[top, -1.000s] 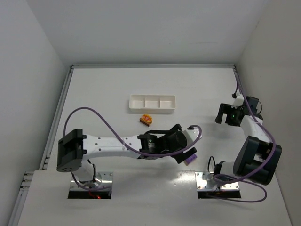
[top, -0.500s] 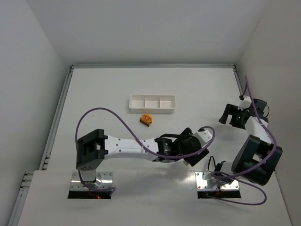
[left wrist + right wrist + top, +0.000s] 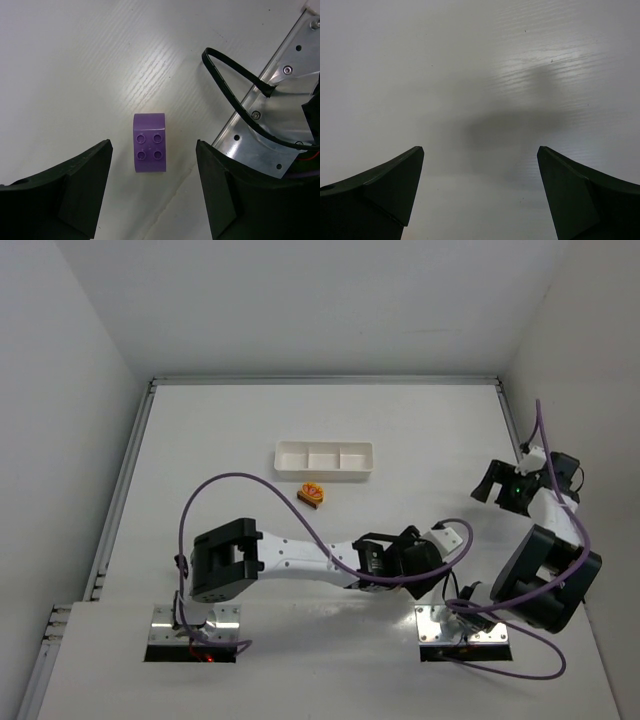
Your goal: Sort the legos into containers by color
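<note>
A purple lego (image 3: 149,142) lies studs-up on the table, between the open fingers of my left gripper (image 3: 153,148), which hovers above it without touching. In the top view the left gripper (image 3: 432,565) reaches far right and hides this brick. A yellow-orange and reddish-brown lego pair (image 3: 312,494) lies just in front of the white three-compartment tray (image 3: 323,456). The tray is empty. My right gripper (image 3: 497,483) is open and empty near the right wall; its wrist view (image 3: 480,150) shows only bare table.
The right arm's metal base plate (image 3: 280,125) and a black cable loop (image 3: 235,75) lie just right of the purple lego. The same plate shows in the top view (image 3: 463,625). Side walls border the table left and right.
My left arm has swung further right toward the right arm's base, and the purple lego seen beside it before is now covered in the top view. The right gripper shifted slightly right.
</note>
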